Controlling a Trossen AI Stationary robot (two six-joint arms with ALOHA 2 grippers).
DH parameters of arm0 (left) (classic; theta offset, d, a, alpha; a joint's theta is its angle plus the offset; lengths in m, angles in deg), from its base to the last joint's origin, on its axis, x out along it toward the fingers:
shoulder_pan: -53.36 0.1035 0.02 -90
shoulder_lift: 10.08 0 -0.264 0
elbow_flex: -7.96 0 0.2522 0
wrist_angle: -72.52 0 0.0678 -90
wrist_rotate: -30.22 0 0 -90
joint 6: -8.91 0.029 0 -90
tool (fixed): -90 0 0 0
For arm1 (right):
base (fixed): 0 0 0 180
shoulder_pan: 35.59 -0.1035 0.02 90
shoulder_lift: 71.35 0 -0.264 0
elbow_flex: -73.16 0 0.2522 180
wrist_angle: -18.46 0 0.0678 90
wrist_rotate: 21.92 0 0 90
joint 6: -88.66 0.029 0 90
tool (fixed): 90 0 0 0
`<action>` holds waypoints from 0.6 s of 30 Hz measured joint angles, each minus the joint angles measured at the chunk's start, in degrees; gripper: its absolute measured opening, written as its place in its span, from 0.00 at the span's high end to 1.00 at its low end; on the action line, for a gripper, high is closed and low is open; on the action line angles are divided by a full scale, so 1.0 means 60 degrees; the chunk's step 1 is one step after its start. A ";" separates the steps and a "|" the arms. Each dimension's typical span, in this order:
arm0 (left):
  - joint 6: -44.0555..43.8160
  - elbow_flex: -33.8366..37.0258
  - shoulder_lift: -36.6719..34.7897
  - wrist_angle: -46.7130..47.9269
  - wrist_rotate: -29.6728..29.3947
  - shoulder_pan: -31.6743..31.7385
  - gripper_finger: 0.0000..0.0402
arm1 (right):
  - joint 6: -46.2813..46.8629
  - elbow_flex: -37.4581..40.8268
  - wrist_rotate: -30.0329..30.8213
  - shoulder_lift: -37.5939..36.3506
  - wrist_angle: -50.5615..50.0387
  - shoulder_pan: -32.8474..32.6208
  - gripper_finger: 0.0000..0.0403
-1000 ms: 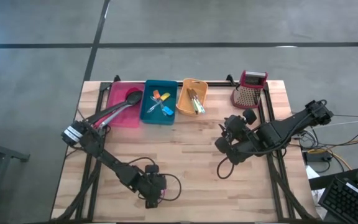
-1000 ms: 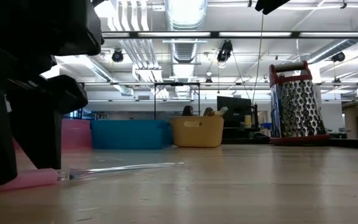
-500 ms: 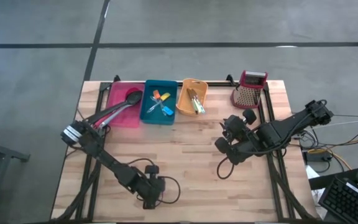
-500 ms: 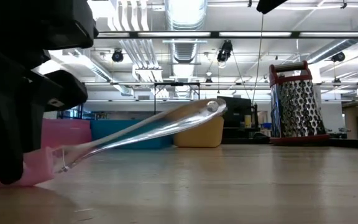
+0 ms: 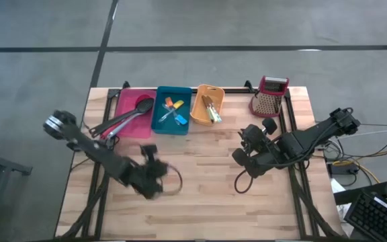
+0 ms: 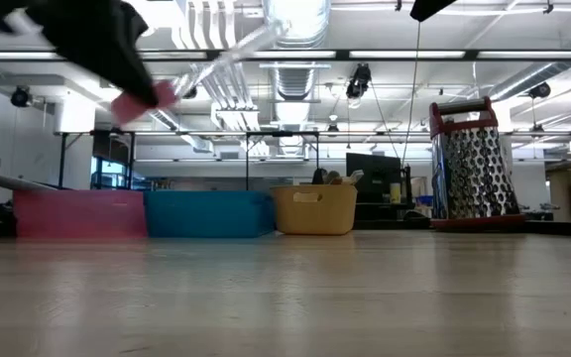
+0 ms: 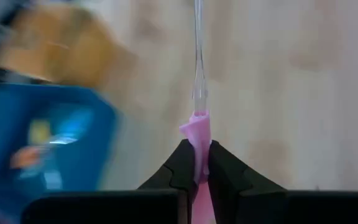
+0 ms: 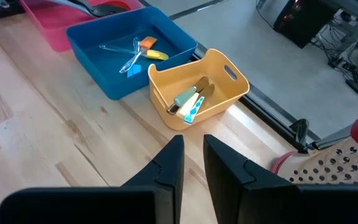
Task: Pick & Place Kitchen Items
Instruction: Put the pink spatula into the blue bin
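My left gripper (image 5: 152, 180) hangs above the table's middle left, shut on a small tool with a pink handle (image 6: 147, 99) and a clear shaft (image 6: 228, 58). My right gripper (image 5: 239, 158) waits over the table's right half. Its fingers (image 8: 174, 158) stand a narrow gap apart with nothing between them. At the far edge stand three bins. The pink bin (image 5: 127, 107) holds long black utensils (image 5: 123, 119) whose handles stick out over its left rim. The blue bin (image 5: 160, 119) holds small tools (image 8: 135, 53). The orange bin (image 5: 215, 99) holds several more. My left gripper pinches the tool's pink handle (image 7: 196, 127) between its two fingers. The tool runs on in line with the fingers, and its clear shaft (image 7: 199, 56) sticks out past their tips. It is lifted clear of the table, tilted with the clear end higher.
A red-topped metal box grater (image 5: 269, 99) stands at the far right, close behind my right arm. Bare wood (image 5: 207, 202) lies across the table's near half. A cable loop (image 5: 244, 180) hangs by my right gripper.
My left gripper has shut on the pink handle near the table's near edge. The tool's clear end tipped up first. The gripper then rose and went toward the far edge and the bins, and the tool is lifted clear.
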 joint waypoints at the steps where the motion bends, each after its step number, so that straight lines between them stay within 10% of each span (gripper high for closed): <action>1: 0.0162 0.0009 -0.0351 0.0079 -0.0316 0.0206 0.93 | -0.0001 0.0000 0.0001 0.0000 0.0000 0.0000 0.87; 10: 0.2271 -0.0057 -0.2140 -0.0195 -0.0855 0.3424 0.93 | -0.0015 0.0000 0.0011 0.0000 0.0007 0.0000 0.80; 18: 0.3728 -0.0061 -0.2027 -0.0970 0.3007 0.7640 0.93 | -0.0044 0.0015 0.0011 0.0000 -0.0007 0.0004 0.75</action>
